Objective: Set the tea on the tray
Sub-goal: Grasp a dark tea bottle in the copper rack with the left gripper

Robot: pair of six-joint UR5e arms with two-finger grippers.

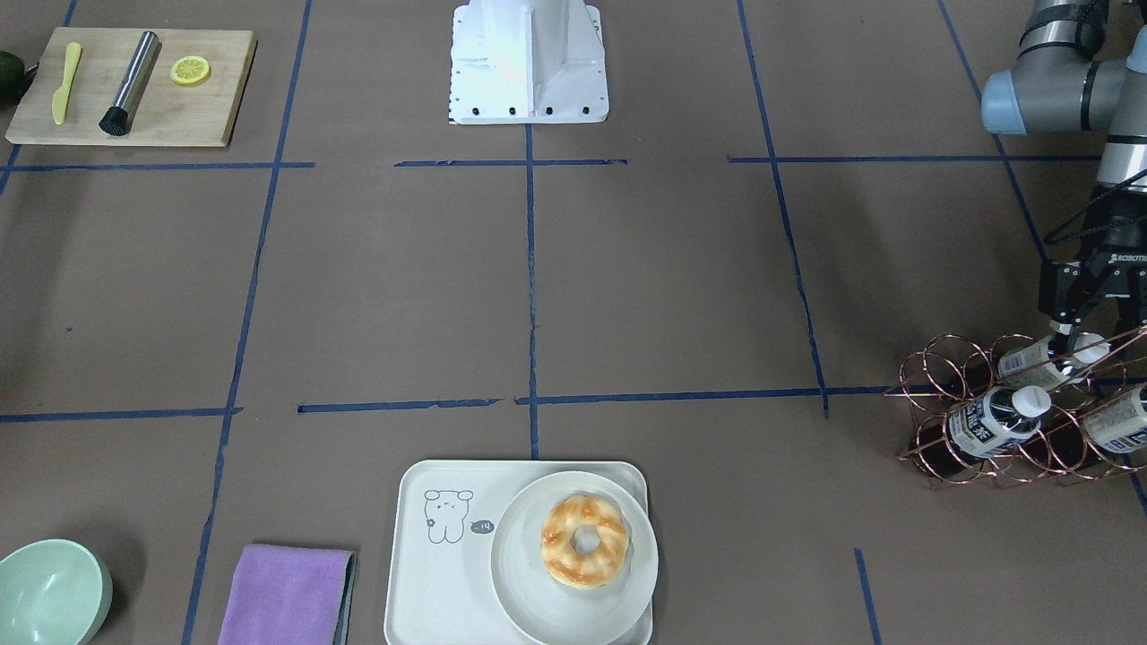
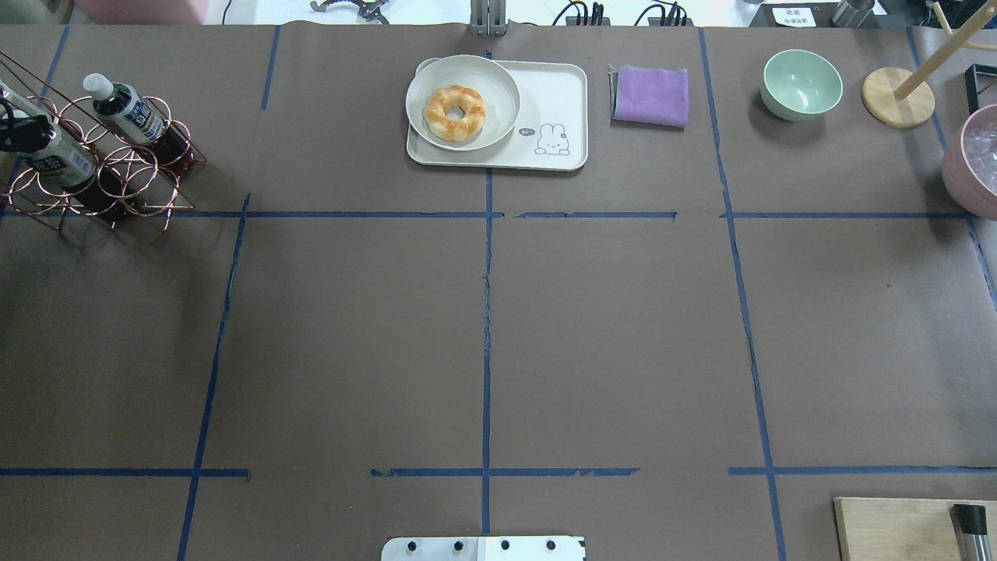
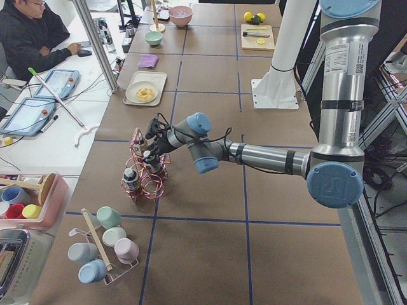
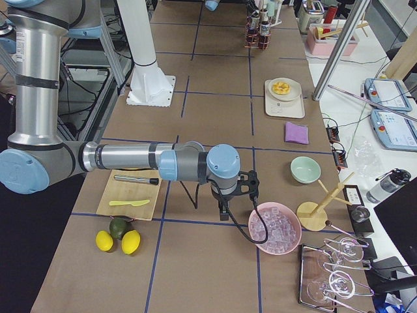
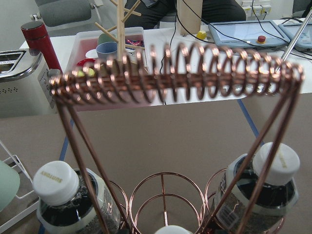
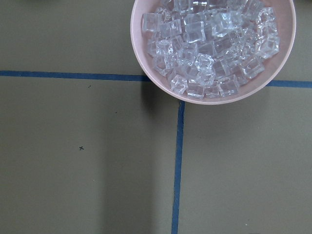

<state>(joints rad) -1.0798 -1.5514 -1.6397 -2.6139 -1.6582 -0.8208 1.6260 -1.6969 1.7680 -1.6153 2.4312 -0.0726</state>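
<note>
Copper wire is being judged the main hazard. The tea (image 1: 1030, 360) is standing upright in a ring of the copper wire rack (image 5: 175, 73), cap up, with neighbouring bottles (image 1: 995, 421) being carried in rings just beside it. The left gripper (image 1: 1082, 339) is being held at the tea's cap. Its fingers are still spread and closing, not yet pressed onto the cap.

If the tea is pulled askew, it could be caught on its ring or on the coiled handle above. The light rack could then be dragged or tipped and the other bottles shaken loose. A pinch on the smooth cap alone could also be lost.

The tray (image 1: 421, 573), well apart from the rack, is being half covered by a plate (image 1: 524, 609) with a doughnut, so little bare room is being left.

The right gripper (image 4: 226, 210) is being kept far from the rack, and its state cannot be told.

"ROBOTI…" is being shown on the left gripper's body. One cap's lettering seems to read SUNTORY, and the bottle labels are too small to be read.
</note>
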